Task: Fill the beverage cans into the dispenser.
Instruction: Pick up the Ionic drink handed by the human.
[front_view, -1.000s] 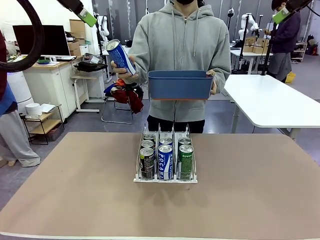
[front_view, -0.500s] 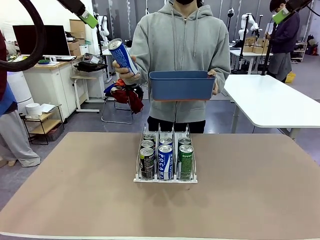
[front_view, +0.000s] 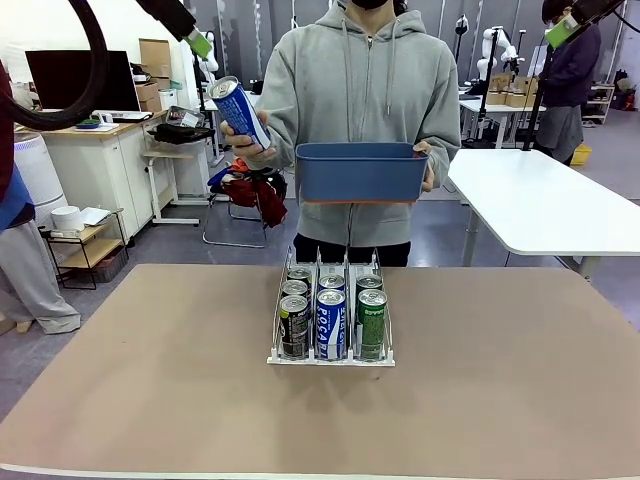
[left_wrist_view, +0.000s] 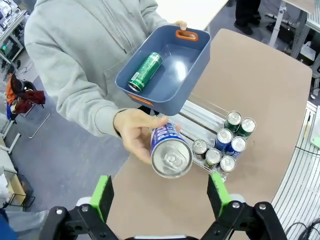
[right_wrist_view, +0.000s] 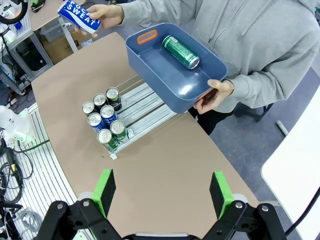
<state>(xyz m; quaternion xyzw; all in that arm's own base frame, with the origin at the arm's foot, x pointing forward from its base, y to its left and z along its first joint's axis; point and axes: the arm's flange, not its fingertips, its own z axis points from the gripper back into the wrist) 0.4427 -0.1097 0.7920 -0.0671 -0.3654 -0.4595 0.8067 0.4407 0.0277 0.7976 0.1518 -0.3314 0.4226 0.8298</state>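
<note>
Blue slim aluminium can (front_view: 238, 112): white lettering, silver top. Dark-blue rectangular plastic bin (front_view: 360, 172): orange handle slots. White wire rack (front_view: 330, 361) stands on a plain tan flat bench (front_view: 150, 380).

Seven cans racked, one held up, one lying in a bin

The white wire dispenser (front_view: 300, 359) stands well below both claws. Its upright cans crowd the front lip: three in the lane fronted by a black-and-grey can (front_view: 293, 327), two behind-and-including a blue-and-white can (front_view: 331, 322), and two led by a green can (front_view: 372, 322). Another blue can (left_wrist_view: 170, 150), tilted in a person's hand (left_wrist_view: 132, 132), turns its silver top toward the left claw (left_wrist_view: 160, 195), close ahead. A second green can (right_wrist_view: 180, 51) lies on its side in a blue bin (right_wrist_view: 150, 65), far ahead of the right claw (right_wrist_view: 163, 192).
</note>
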